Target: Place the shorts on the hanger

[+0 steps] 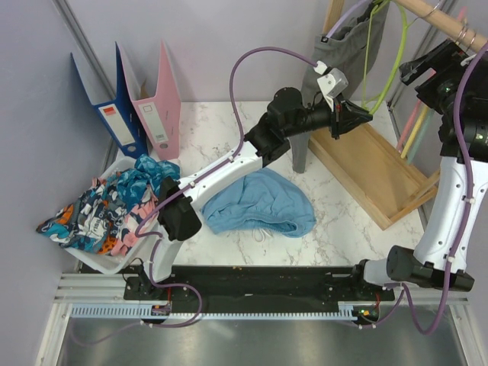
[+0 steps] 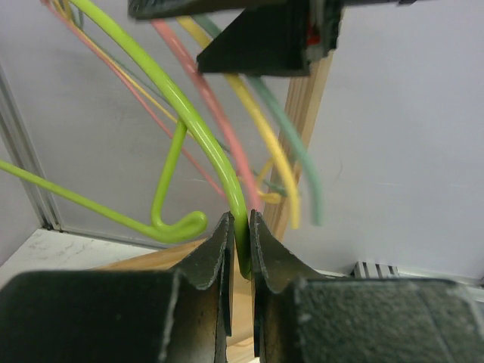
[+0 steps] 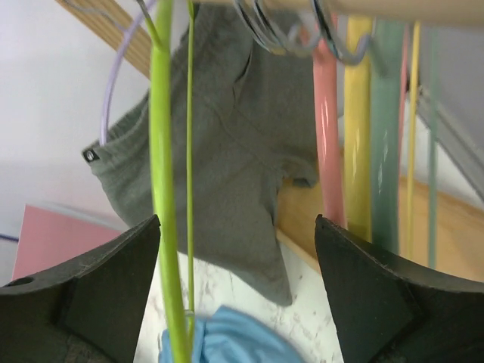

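1. Marbled white worktop carries the shorts, which lie crumpled near its middle, just beyond the arm bases.
2. We see the left end effector clenched on the lower curve of the hanger, whose lime strands run up toward the wooden rail at far right.
3. We find the right end effector released, fingers wide apart, with the hanger's green strands just beyond their tips, close to one finger.
4. We note a grey garment hanging from the rail behind.

Bare surface is left at 3 o'clock of the shorts. The way at 2 o'clock is blocked by the wooden rack and hung hangers.
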Robot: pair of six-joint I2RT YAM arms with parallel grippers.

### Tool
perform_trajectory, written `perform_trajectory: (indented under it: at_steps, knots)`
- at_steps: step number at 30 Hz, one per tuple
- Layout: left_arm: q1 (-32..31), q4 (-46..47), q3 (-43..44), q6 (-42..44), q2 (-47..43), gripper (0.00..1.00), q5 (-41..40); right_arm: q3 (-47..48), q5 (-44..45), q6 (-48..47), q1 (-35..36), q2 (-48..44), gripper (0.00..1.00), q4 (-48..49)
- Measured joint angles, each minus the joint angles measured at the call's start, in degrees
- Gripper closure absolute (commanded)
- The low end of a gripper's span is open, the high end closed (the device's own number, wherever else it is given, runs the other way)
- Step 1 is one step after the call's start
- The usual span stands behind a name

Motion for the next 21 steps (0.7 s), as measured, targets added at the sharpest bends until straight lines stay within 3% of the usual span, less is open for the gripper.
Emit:
perform_trajectory:
  at_steps: [9, 21]
  knots:
    - [0.59, 0.15, -0.20, -0.48, 0.68, 0.98, 0.42, -3.41, -9.81, 2.27, -1.68, 1.62, 0.22, 0.76]
    - [0.57, 0.57, -0.20, -1.09, 0.79, 0.98, 0.85, -6.91, -16.79, 4.07, -1.51, 0.22, 0.24, 4.70]
